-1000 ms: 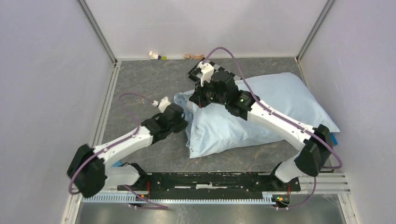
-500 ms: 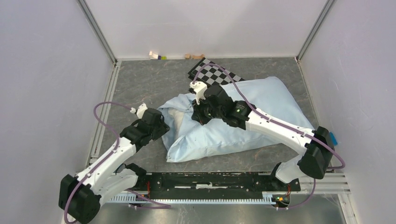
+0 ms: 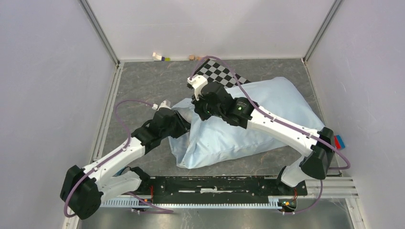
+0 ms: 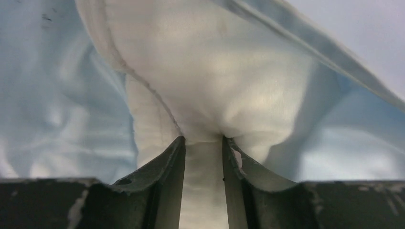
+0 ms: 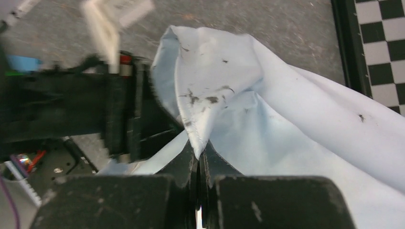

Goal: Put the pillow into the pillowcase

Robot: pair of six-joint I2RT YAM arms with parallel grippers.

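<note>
The pale-blue pillowcase [image 3: 267, 119] lies bulging at centre right of the table, its open end facing left. My right gripper [image 3: 197, 109] is shut on the upper hem of that opening; in the right wrist view the jaws [image 5: 198, 148] pinch a smudged fold of pillowcase [image 5: 286, 138]. My left gripper [image 3: 185, 125] reaches into the opening. In the left wrist view its jaws [image 4: 203, 139] are partly open at a bunched ridge of the cream-white pillow [image 4: 215, 71], with blue pillowcase [image 4: 47, 95] all around it. From above the pillow is hidden inside the case.
A black-and-white checkerboard panel [image 3: 217, 74] lies behind the pillowcase, partly under it. Small blocks [image 3: 161, 57] sit by the back wall. A red-and-blue object [image 3: 338, 141] is at the right edge. Pale walls enclose the table on three sides.
My left gripper drew back to the left, then came back into the opening and is now opening at the pillow. The right gripper stayed shut on the hem while the pillowcase shifted left.
</note>
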